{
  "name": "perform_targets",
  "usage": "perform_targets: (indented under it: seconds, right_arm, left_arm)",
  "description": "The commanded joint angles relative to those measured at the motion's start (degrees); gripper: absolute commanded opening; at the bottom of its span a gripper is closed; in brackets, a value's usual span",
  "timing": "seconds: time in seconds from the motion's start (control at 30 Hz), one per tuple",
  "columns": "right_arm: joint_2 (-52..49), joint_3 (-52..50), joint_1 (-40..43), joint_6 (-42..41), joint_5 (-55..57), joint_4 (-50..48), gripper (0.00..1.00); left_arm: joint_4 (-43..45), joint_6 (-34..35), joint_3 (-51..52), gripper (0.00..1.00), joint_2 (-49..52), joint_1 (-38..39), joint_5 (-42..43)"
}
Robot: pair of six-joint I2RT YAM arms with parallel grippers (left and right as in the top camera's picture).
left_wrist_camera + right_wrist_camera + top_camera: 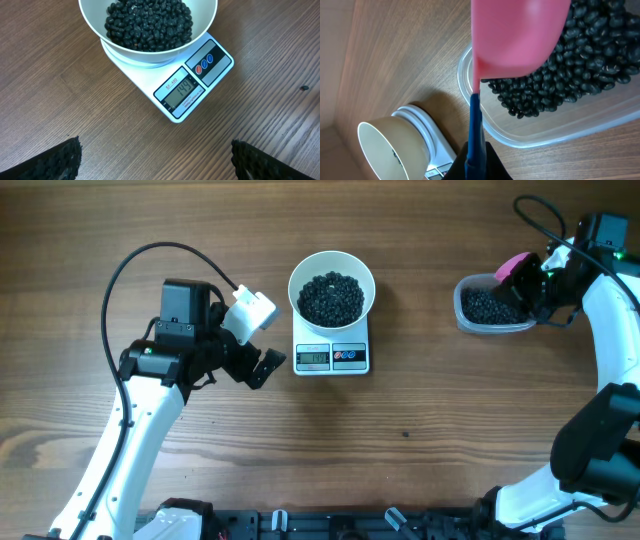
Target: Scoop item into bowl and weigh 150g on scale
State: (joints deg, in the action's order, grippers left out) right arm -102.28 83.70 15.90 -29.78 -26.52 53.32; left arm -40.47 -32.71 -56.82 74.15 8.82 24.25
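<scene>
Ridged black left fingers [57, 160] fill the lower corners of the left wrist view, spread wide with nothing between them but bare worktop [450, 410]. That worktop is brown wood-grain board running edge to edge in all three views. A black mounting frame [330, 525] lines its near edge in the overhead view, and no more of the room shows. From above, the left fingers hang just left of the scale, apart from it.

At the middle stands the small flat white rectangular scale [360, 345], with its grey display and three round buttons, one red and two blue, facing the near edge. The display reads 149 in the left wrist view. On its platform sits the round plain white bowl [294, 288], covering most of the top. Inside it lies a dark heap of small round black beans [331, 298], below the rim. One stray bean [405, 433] lies on the wood, to the right of the scale and nearer the front edge.

Far right sits a clear rounded-rectangular plastic container [466, 318], well apart from the scale, holding more of the same beans. Over it hangs a pink plastic scoop [512, 266] with a blue handle [475, 120]. The right fingers [495, 172] are clamped tight on that handle. Whether the scoop carries any beans cannot be told.
</scene>
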Motion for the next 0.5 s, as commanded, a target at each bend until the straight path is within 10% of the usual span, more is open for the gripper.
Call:
perform_targets:
  seconds: [0.0,0.47]
  right_arm:
    - [1.2,-0.6,0.0,-0.2,-0.1,-1.4,0.05]
    - [1.2,-0.6,-3.9,0.5,-0.1,-8.5,0.04]
  left_arm:
    - [0.2,0.2,0.3,1.00,-0.2,-0.3,0.3]
    - [0.2,0.2,0.3,1.00,-0.2,-0.3,0.3]
